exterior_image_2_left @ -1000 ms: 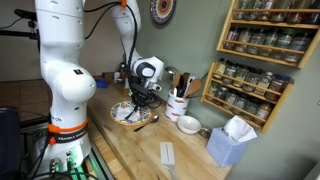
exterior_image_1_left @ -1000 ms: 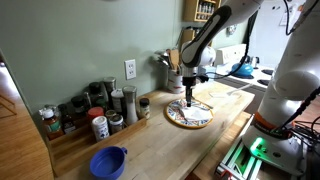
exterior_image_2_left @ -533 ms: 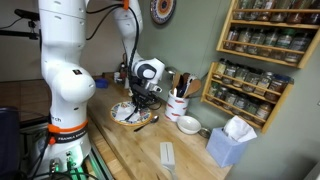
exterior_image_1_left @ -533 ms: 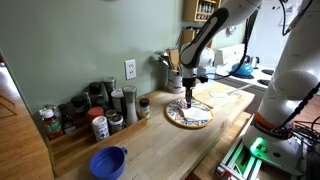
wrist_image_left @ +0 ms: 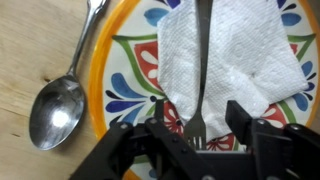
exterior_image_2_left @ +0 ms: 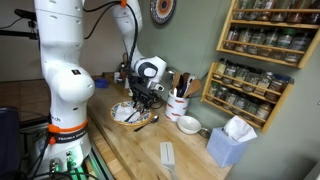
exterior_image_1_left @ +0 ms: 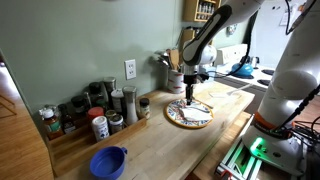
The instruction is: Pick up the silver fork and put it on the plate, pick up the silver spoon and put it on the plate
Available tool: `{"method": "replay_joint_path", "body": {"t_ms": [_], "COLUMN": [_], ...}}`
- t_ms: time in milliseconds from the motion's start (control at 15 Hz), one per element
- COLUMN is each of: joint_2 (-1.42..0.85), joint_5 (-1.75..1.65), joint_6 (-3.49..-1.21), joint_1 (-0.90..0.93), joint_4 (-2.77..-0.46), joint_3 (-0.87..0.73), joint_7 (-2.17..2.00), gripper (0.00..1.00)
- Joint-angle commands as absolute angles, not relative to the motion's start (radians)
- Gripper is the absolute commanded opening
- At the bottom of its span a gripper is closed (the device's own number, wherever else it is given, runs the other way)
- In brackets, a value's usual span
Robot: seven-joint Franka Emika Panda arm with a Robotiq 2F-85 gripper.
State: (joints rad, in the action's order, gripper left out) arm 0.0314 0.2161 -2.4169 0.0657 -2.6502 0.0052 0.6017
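Gripper [wrist_image_left: 200, 138] jaws stand apart astride the silver fork [wrist_image_left: 203, 60] lying on the napkin [wrist_image_left: 245, 60] on the plate [wrist_image_left: 122, 62]; silver spoon [wrist_image_left: 58, 108] on the counter [wrist_image_left: 30, 40] alongside.

Exterior views look along the counter [exterior_image_1_left: 150, 150] from opposite ends, mid-distance, both catching the plate [exterior_image_1_left: 189, 115] [exterior_image_2_left: 127, 114]. Wrist view points straight down, close on it.

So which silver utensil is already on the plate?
The fork, lying on the white napkin on the plate; the spoon lies on the wooden counter beside it.
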Motion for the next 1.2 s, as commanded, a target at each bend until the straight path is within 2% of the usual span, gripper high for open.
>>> {"method": "replay_joint_path", "body": {"t_ms": [0, 333, 400, 867, 1133], "joint_2": [0.157, 0.298, 0.26, 0.249, 0.213], "joint_5": [0.21, 0.184, 0.171, -0.015, -0.065], "joint_6": [-2.397, -2.355, -2.321, -2.3, -2.333], "joint_1": [0.04, 0.025, 0.021, -0.066, -0.099], "joint_4": [-2.725, -2.817, -2.75, -2.745, -2.747], "joint_3": [-0.006, -0.03, -0.034, -0.034, -0.058], "joint_7": [0.544, 0.418, 0.386, 0.078, 0.057], "gripper": [0.98, 1.0, 1.0, 1.0, 1.0]}}
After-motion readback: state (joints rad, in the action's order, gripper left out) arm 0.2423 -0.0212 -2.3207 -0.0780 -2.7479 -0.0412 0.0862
